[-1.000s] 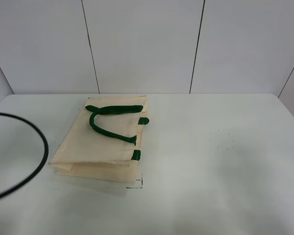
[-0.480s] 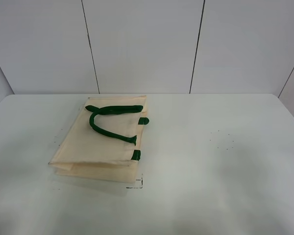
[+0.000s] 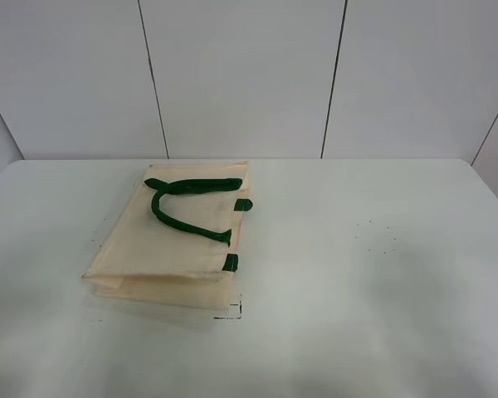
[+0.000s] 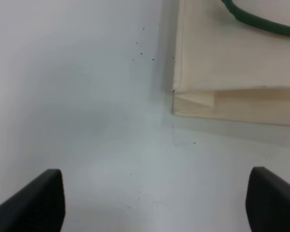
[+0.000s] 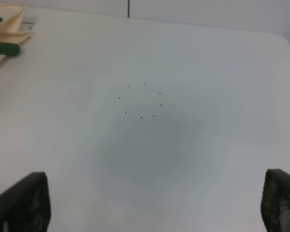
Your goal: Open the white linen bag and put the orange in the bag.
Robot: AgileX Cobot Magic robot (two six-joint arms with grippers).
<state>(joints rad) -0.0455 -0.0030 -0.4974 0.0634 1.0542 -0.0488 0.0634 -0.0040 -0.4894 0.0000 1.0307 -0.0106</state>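
The white linen bag (image 3: 173, 242) lies flat and closed on the left half of the white table (image 3: 373, 282), with its dark green handles (image 3: 185, 219) folded on top. The orange is out of view in every frame. My left gripper (image 4: 154, 203) is open and empty above the table, just off the bag's near corner (image 4: 222, 96). My right gripper (image 5: 152, 205) is open and empty over the right half of the table. A corner of the bag (image 5: 5, 29) shows at the edge of the right wrist view. Neither gripper shows in the exterior high view.
A small black corner mark (image 3: 235, 312) is on the table by the bag's near right corner. A ring of dark specks (image 3: 378, 235) marks the right half and also shows in the right wrist view (image 5: 142, 101). A panelled white wall (image 3: 249, 75) stands behind the table.
A black cable that curved in at the left edge one second ago has left the view. The bag has not moved.
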